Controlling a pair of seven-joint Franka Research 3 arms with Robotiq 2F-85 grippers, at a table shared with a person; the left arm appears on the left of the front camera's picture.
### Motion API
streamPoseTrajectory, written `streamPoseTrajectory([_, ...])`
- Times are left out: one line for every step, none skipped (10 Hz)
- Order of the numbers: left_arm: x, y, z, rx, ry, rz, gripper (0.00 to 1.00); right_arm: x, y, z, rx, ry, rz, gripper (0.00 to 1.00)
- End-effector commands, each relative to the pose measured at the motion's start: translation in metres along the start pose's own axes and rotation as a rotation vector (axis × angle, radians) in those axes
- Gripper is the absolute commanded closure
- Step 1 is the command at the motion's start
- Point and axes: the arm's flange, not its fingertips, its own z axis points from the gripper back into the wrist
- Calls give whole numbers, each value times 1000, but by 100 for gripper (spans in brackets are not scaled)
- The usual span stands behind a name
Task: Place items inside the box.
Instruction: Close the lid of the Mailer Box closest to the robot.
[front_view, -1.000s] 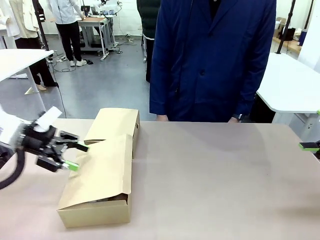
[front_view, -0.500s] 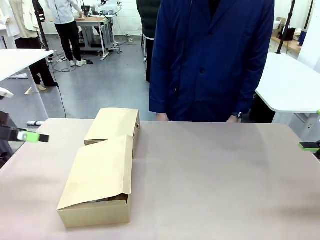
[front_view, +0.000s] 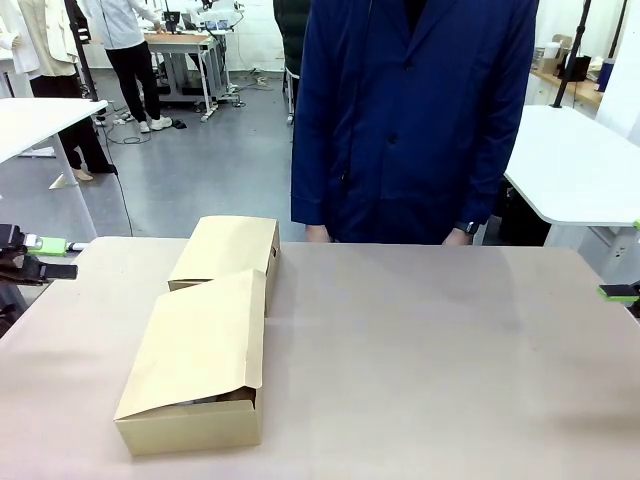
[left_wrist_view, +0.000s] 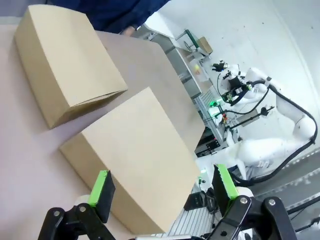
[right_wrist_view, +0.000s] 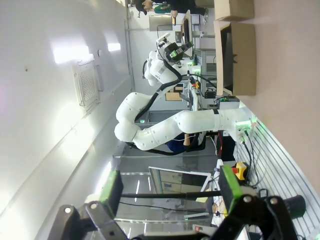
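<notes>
While its lid lies nearly shut, the cardboard box (front_view: 195, 365) sits on the left of the table (front_view: 420, 350), its contents hidden. Left gripper (left_wrist_view: 162, 189) hangs empty at the table's left edge, jaws apart. Right gripper (right_wrist_view: 170, 187) is likewise empty and spread wide.

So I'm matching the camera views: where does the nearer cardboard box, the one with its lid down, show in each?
Front view: nearer cardboard box, lower left.
Left wrist view: centre, above the hand's fingers.
Right wrist view: top right.
Shared landmark: the second box touching it.
</notes>
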Motion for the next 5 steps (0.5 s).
streamPoseTrajectory([12,6,10,-55,-51,51,0,0,4,0,6,4,5,0])
streamPoseTrajectory([13,13,13,-46,-118,11,0,0,4,0,6,4,5,0])
streamPoseTrajectory([2,4,2,-13,-10,23,0,0,4,0,6,4,5,0])
streamPoseTrajectory([2,4,2,-13,-10,23,0,0,4,0,6,4,5,0])
streamPoseTrajectory([2,4,2,-13,-10,23,0,0,4,0,6,4,5,0])
